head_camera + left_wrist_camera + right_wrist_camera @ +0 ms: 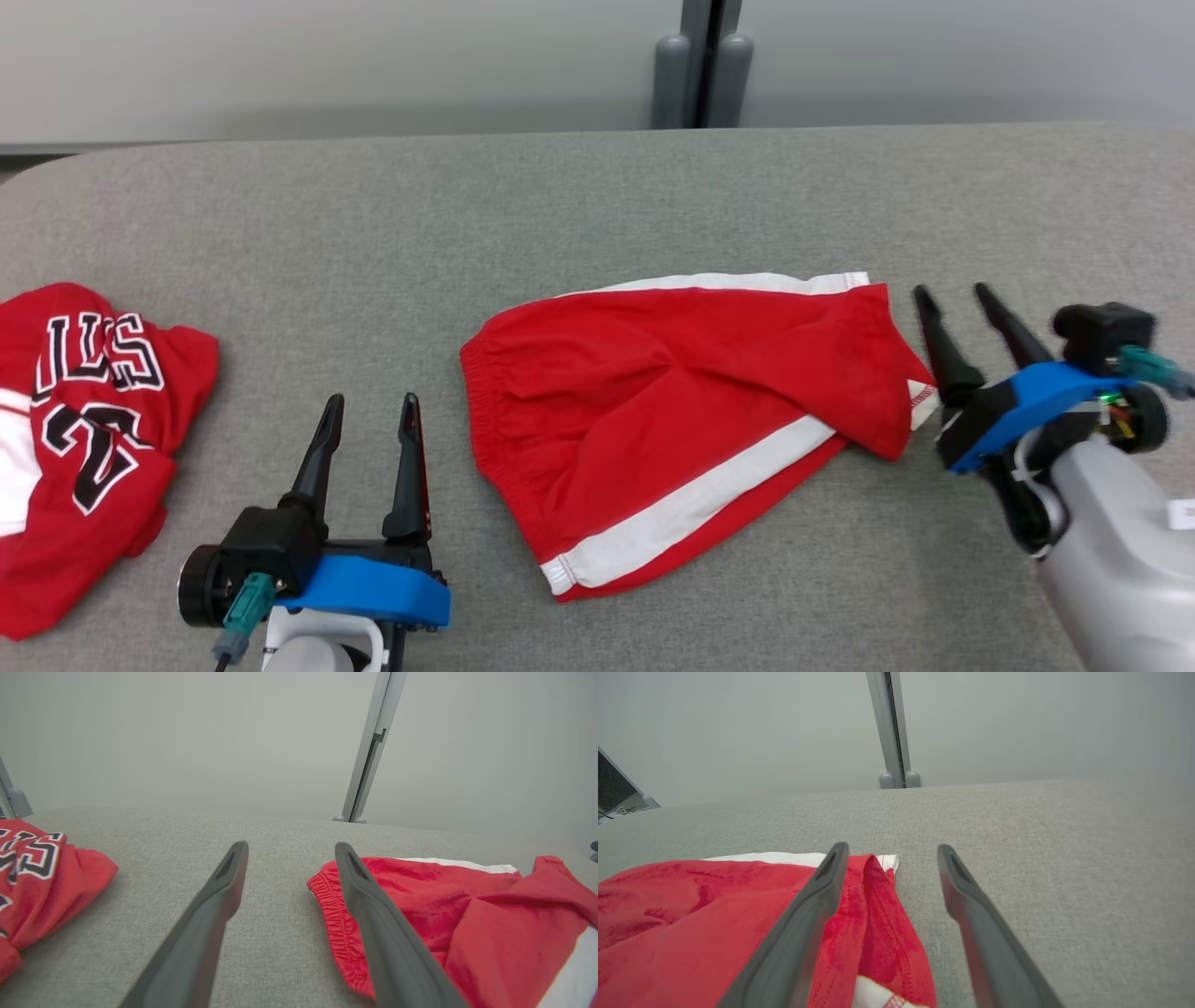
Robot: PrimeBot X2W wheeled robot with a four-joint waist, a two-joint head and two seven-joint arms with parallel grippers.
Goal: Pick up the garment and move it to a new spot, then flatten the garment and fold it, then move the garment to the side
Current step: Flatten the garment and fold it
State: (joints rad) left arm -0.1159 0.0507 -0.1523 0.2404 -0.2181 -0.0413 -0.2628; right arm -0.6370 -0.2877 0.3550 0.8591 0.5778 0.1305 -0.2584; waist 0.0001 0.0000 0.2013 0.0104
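The garment, red shorts (672,392) with white side stripes, lies folded over in the middle of the grey table (560,205), waistband to the left. My right gripper (952,291) stands open just right of the shorts' leg hem, holding nothing. In the right wrist view the hem of the shorts (691,914) lies under and beside my right gripper's (892,846) left finger. My left gripper (372,401) is open and empty, just left of the waistband. The left wrist view has the shorts (467,914) beside the left gripper's (290,845) right finger.
A crumpled red jersey (84,420) with black and white lettering lies at the table's left edge, also seen as the jersey (42,877) in the left wrist view. A grey post (700,65) stands behind the table's far edge.
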